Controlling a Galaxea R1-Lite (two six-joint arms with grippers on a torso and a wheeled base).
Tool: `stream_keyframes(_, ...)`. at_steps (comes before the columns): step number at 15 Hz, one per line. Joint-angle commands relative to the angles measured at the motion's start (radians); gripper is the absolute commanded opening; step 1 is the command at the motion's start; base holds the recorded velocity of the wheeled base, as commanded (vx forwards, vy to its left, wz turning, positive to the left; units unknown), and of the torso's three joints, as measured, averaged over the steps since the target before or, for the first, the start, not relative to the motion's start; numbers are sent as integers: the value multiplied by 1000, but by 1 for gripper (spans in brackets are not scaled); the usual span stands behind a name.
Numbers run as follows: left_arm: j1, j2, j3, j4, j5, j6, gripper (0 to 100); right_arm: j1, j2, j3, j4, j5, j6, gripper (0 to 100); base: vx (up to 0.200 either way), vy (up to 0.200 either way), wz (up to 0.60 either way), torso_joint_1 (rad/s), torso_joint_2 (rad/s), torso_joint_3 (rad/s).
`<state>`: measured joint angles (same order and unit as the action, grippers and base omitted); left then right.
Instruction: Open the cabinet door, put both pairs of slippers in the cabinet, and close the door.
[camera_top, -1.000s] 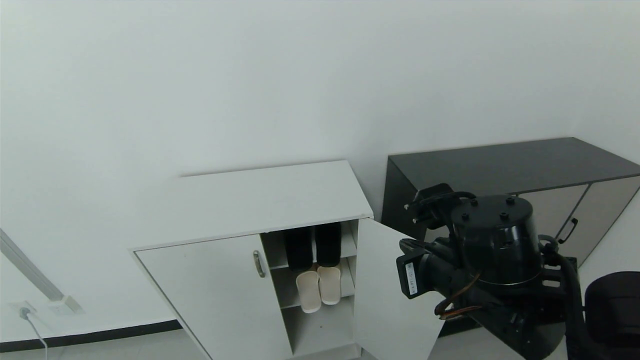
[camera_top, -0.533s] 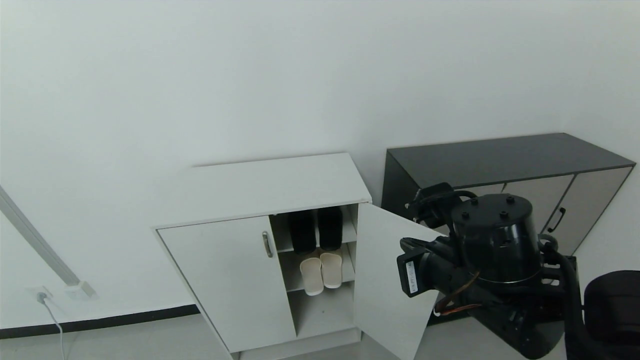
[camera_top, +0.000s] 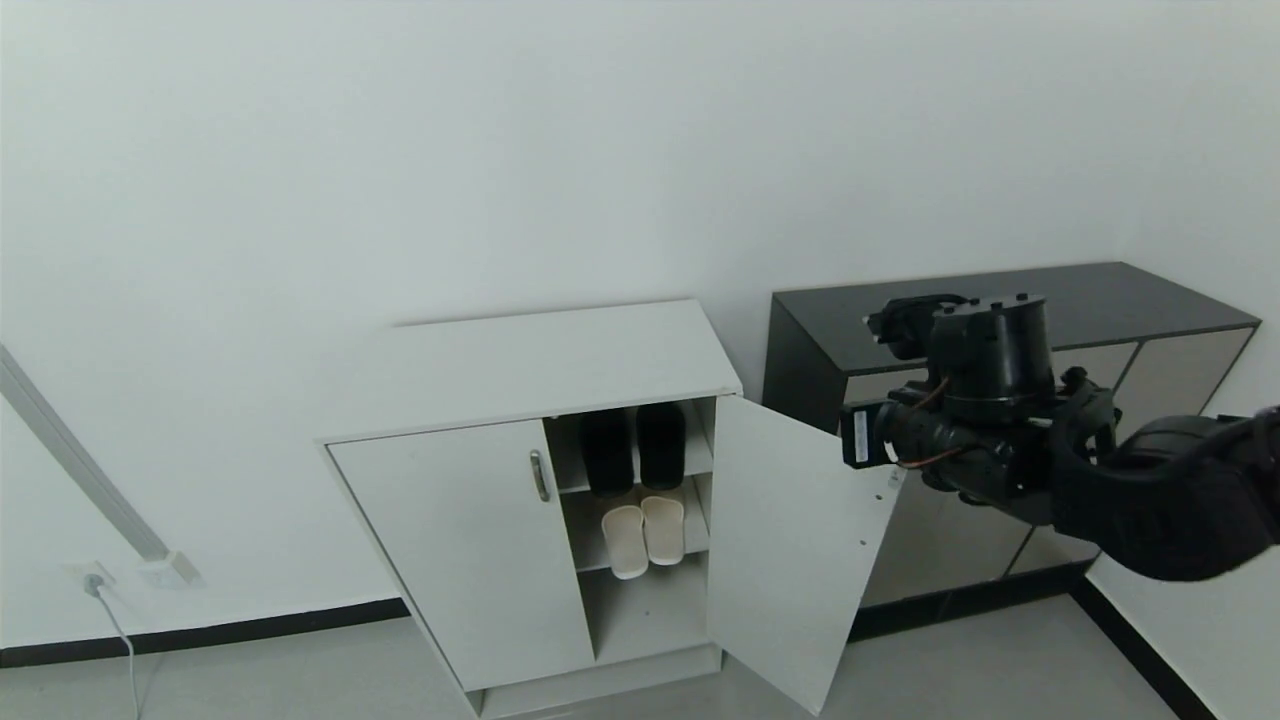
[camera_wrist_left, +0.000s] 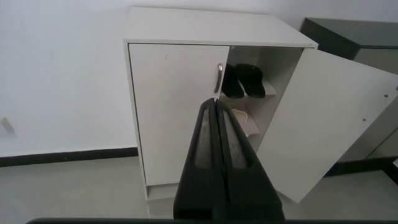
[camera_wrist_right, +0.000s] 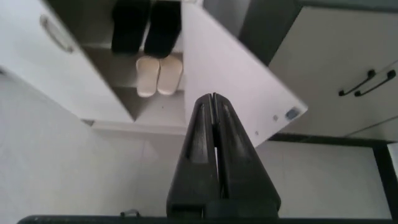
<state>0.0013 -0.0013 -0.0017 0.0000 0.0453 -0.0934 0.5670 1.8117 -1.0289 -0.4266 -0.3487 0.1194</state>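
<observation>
We see the white cabinet (camera_top: 540, 360) with its right door (camera_top: 790, 540) swung open. The black slippers (camera_top: 633, 448) sit on the upper shelf and the cream slippers (camera_top: 644, 530) on the shelf below. Our left gripper (camera_wrist_left: 216, 106) and right gripper (camera_wrist_right: 213, 99) both have their fingers pressed together, empty.

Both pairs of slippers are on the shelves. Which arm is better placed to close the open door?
Probably right. The right gripper hangs close to the open door, near its free edge; the left gripper faces the closed door.

Door (camera_top: 795, 555) open, black slippers (camera_top: 634, 450) above cream slippers (camera_top: 644, 532)
</observation>
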Motion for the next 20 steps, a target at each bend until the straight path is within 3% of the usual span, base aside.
stream_keyframes(1,0,1,0,0,1,0,0,-102,132,-112,22,14,5,0,0,0,0,0,0,0)
stream_keyframes(8,0,1,0,0,1,0,0,-216,336,-269,20,48,29,0,0,0,0,0,0,0)
stream_keyframes(20,0,1,0,0,1,1,0,-245,508,-404,22,54,29,0,0,0,0,0,0,0)
